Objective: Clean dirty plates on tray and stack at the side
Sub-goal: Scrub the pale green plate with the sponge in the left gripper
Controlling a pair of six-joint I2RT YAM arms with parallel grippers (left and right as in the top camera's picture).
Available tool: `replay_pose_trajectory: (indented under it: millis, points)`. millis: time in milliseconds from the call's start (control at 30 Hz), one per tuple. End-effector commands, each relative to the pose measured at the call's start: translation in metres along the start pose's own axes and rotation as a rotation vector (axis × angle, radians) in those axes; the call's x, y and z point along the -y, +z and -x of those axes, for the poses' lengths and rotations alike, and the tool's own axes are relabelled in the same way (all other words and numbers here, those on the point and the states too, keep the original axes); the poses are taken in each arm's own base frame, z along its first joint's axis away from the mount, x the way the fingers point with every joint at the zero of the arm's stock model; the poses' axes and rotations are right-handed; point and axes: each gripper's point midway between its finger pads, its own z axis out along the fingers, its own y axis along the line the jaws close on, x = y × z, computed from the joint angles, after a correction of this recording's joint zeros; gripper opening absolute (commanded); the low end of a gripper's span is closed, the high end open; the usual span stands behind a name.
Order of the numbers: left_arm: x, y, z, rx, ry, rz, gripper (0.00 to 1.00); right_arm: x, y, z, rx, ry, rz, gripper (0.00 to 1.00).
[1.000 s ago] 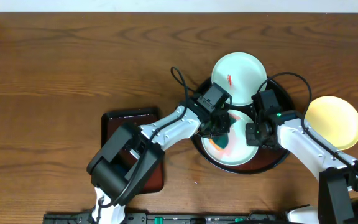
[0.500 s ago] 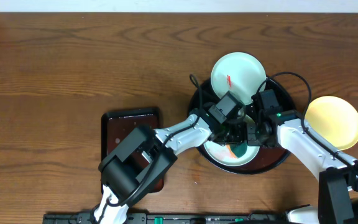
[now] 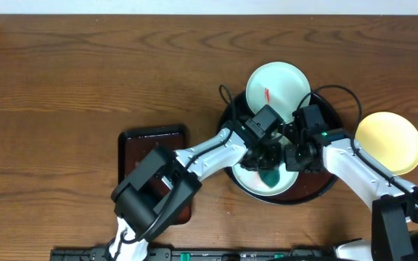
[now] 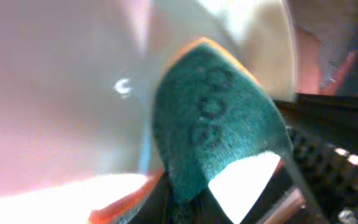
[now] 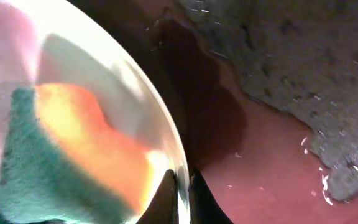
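Now left claw (image 3: 266, 162) presses a sponge (image 4: 211, 124) (green-orange) onto 1 plate (image 4: 55, 112).

In tray (image 3: 319, 190), first plate (image 3: 289, 185); second plate (image 3: 278, 87) behind; third plate (image 3: 389, 141) right.

Left arm (image 3: 202, 151) and right arm (image 3: 354, 165) converge, forearms nearly meeting. The left gripper (image 3: 268, 158) is clamped on sponge (image 4: 210, 124); the right gripper (image 5: 180, 186) pinches plate (image 5: 92, 62) rim.
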Motion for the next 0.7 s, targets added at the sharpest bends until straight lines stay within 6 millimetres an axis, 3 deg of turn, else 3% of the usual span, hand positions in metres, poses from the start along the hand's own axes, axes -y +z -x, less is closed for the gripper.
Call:
replay_pose_trajectory:
  millis: [0, 167, 367, 667]
  points:
    - [-0.090, 0.010, -0.020, -0.057, -0.134, 0.303, 0.07, -0.006, 0.011, -0.015, -0.056, -0.037, 0.018, 0.01]
    - [-0.115, -0.021, -0.010, -0.015, -0.178, 0.449, 0.08, -0.006, 0.011, -0.015, -0.056, -0.037, 0.018, 0.01]
    - [-0.126, -0.060, 0.006, 0.088, -0.175, 0.564, 0.08, -0.005, 0.011, -0.015, -0.056, -0.038, 0.017, 0.01]
    - [-0.159, -0.098, 0.032, 0.258, -0.154, 0.768, 0.08, -0.005, 0.011, -0.015, -0.056, -0.038, 0.017, 0.01]
